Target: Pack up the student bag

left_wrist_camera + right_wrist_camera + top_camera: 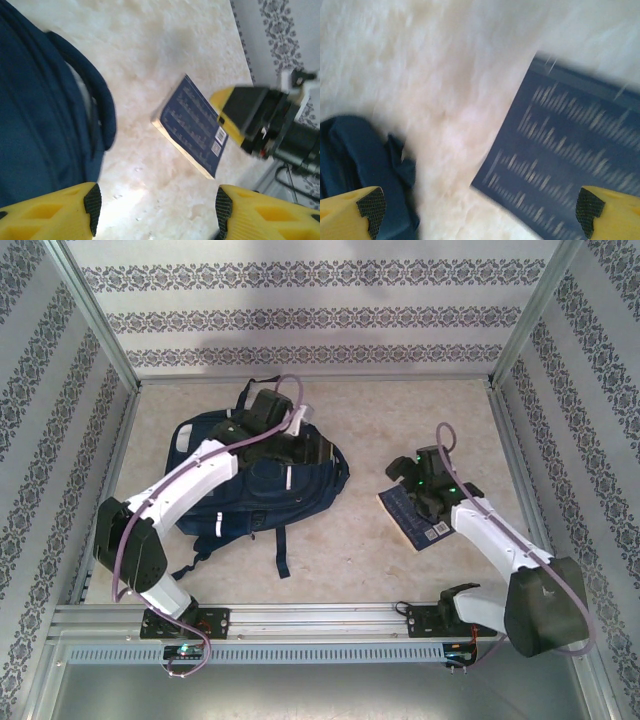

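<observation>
Navy fabric student bag (285, 490), flat rectangular book (413, 524)

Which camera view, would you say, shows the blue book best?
The left wrist view: the book lies nearly whole and fairly sharp. The top view has it small and partly covered; the right wrist view catches a blurred part.

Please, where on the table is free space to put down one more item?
Bare table lies between the student bag and the book, in the far right corner beyond the book, and along the near rail. It is crowded at the book, under the right end effector, and at the bag's far end, under the left end effector.
</observation>
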Tool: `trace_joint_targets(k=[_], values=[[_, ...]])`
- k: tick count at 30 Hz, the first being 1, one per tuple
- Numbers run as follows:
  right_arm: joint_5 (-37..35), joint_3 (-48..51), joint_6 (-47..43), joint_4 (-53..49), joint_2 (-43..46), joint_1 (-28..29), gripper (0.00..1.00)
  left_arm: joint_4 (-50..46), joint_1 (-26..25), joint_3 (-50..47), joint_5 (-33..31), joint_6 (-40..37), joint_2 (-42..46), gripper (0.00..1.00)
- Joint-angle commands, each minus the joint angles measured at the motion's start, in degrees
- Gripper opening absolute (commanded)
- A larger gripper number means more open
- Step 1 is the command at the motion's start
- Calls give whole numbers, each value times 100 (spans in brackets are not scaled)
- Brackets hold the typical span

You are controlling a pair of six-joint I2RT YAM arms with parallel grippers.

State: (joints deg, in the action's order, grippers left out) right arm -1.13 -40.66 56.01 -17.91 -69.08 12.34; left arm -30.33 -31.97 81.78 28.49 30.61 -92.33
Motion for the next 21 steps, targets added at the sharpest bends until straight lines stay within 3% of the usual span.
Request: trace_joint_targets(k=[1,4,12,21], values=[[-786,-148,-881,-743,-246,-619,98,434,-508,3,4,552,-37,64],[-470,-198,-1013,-546,-745,-1212,98,1020,-969,-277,-10,996,-155,65],[54,-769,-1746,-472,-2083,-1528,98,2305,-1321,-1286,-57,1527,-353,72],[877,8,-1644,-104,-1614,-1391,98,1937,-1321,-1075,-253,1248,-960,72]])
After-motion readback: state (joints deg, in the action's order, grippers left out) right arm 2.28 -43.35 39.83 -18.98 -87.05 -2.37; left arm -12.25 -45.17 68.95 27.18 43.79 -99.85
